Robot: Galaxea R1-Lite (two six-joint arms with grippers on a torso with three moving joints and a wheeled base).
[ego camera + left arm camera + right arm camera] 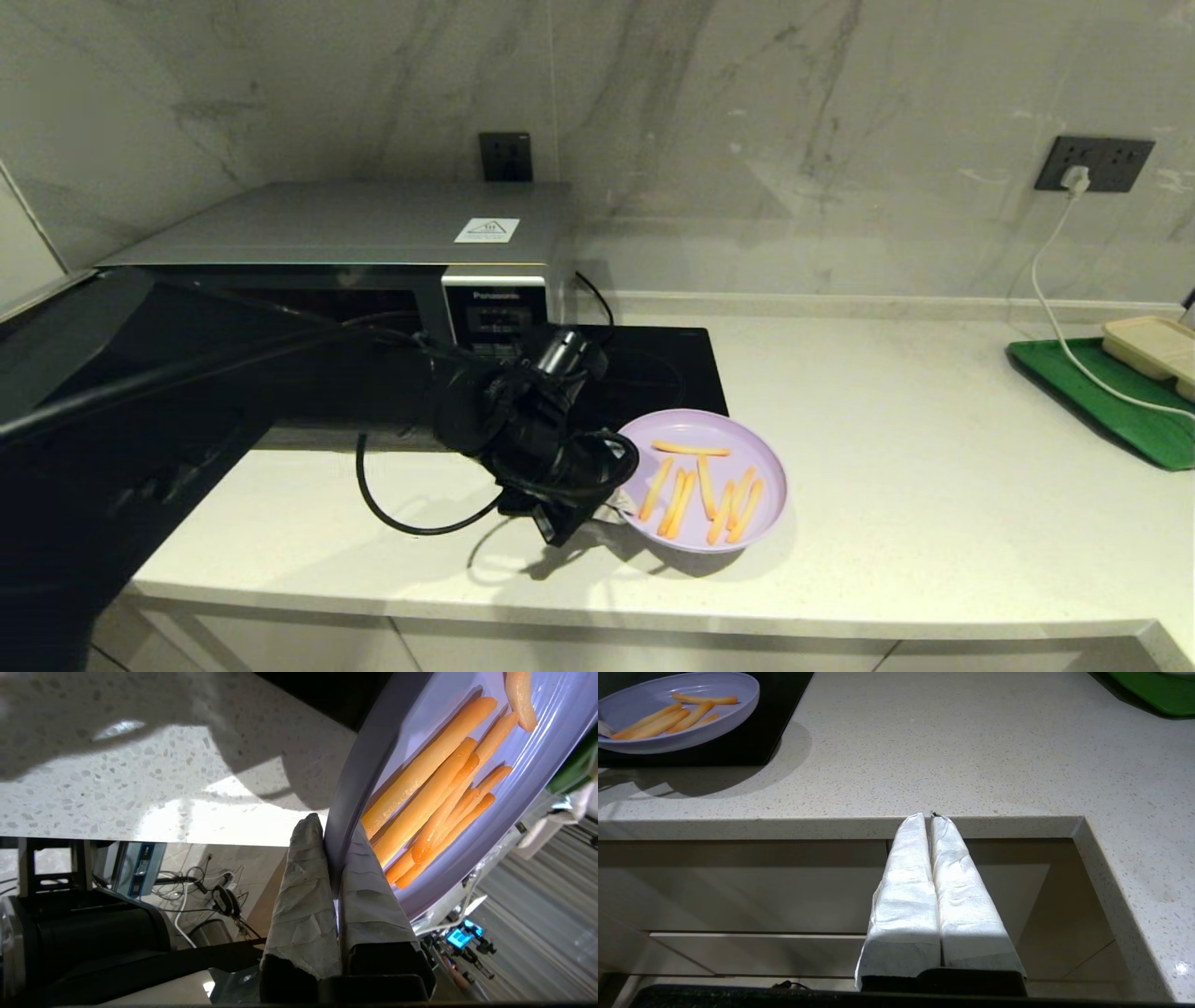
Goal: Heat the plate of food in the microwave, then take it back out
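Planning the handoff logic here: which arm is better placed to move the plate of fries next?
Left. The left gripper is already shut on the rim of the plate of food, beside the microwave. The right gripper sits shut below the counter edge.

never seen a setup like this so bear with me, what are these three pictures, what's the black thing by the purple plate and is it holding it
All three pictures show one moment. The wide one looks down from the robot's head. The other two come from cameras on its wrists.

The black thing is the robot's left arm. Its left gripper is shut on the rim of the plate of food, a lilac plate with fries; the left wrist view shows the padded fingers pinching the rim. The plate seems lifted just off the counter.

Behind stands the silver microwave beside a black cooktop. A green tray lies far right.

The right gripper is shut and idle, below the counter's front edge.
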